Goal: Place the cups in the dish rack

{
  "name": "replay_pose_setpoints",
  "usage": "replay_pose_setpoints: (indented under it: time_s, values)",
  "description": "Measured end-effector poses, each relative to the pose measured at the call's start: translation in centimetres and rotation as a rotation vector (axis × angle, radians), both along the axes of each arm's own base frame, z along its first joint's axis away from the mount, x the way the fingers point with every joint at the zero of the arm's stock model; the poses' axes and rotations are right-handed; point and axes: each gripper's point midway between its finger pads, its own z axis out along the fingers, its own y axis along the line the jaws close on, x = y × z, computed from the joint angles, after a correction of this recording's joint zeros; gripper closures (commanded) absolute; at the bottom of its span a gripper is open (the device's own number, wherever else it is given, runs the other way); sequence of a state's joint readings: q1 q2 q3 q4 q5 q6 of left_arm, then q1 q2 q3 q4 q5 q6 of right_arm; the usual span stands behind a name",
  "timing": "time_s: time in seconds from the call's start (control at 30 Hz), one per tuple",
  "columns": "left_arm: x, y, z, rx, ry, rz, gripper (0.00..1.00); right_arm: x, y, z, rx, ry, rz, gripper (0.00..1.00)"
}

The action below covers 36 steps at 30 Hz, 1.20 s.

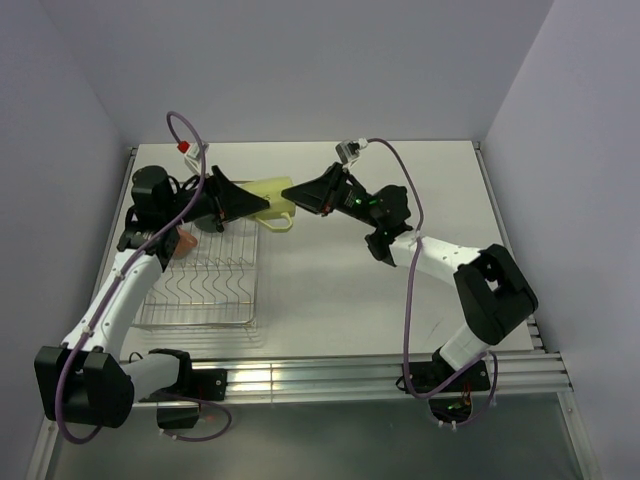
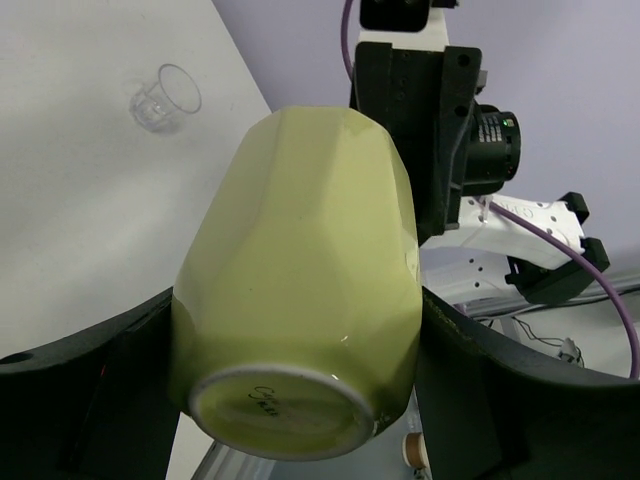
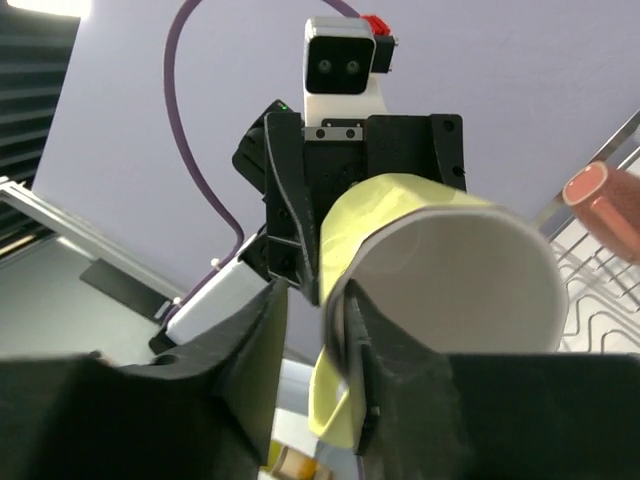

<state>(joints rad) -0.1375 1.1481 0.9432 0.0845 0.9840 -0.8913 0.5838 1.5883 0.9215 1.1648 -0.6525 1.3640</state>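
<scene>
Nearest my left wrist camera is the round base of the pale yellow-green cup (image 2: 300, 290), lying on its side in mid-air between the fingers of my left claw (image 2: 300, 400). Both fingers sit hard against its faceted flanks, so I read that claw as clamped on the cup.

At the cup's mouth end, facing my left claw, is my right claw (image 3: 312, 305). Its fingers straddle the cup's wall at the rim, one seemingly inside the white mouth. A sliver of gap shows beside the outer finger, so I judge it slack rather than pinching.

I take this as a hand-over. The dish rack (image 1: 200, 290) lies under and behind my left claw, on that arm's side, so the cup is going across to the arm that reaches the prongs more easily. Gripped across its body, the cup could then be tipped mouth-down.

An orange mug (image 1: 183, 242) rests at the rack's edge just below my left claw. One clear glass tumbler (image 2: 165, 97) waits on the table beyond it, well apart.
</scene>
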Motion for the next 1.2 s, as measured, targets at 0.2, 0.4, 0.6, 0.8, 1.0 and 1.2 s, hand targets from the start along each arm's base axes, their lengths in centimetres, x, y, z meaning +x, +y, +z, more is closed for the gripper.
replay_pose_setpoints:
  time_s: [0.2, 0.4, 0.6, 0.8, 1.0, 1.2]
  values:
    - [0.5, 0.8, 0.3, 0.021, -0.001, 0.037, 1.00, 0.2, -0.8, 0.7, -0.039, -0.009, -0.082, 0.53]
    - [1.4, 2.4, 0.5, 0.082, 0.009, 0.113, 1.00, 1.1, -2.2, 0.5, -0.144, 0.015, -0.221, 0.52]
    - [3.2, 5.8, 0.6, 0.287, 0.017, 0.330, 1.00, 3.7, -4.3, -1.9, -0.361, 0.090, -0.431, 0.51]
    - [3.9, 10.9, -3.7, 0.563, 0.116, 0.554, 1.00, 5.4, -6.2, -4.3, -0.548, 0.126, -0.560, 0.51]
    - [3.7, 13.9, -8.3, 0.763, 0.251, 0.626, 1.00, 5.5, -7.2, -7.2, -0.672, 0.162, -0.580, 0.51]
    - [3.7, 15.0, -10.1, 0.853, 0.304, 0.648, 1.00, 5.4, -7.4, -8.1, -0.720, 0.169, -0.573, 0.51]
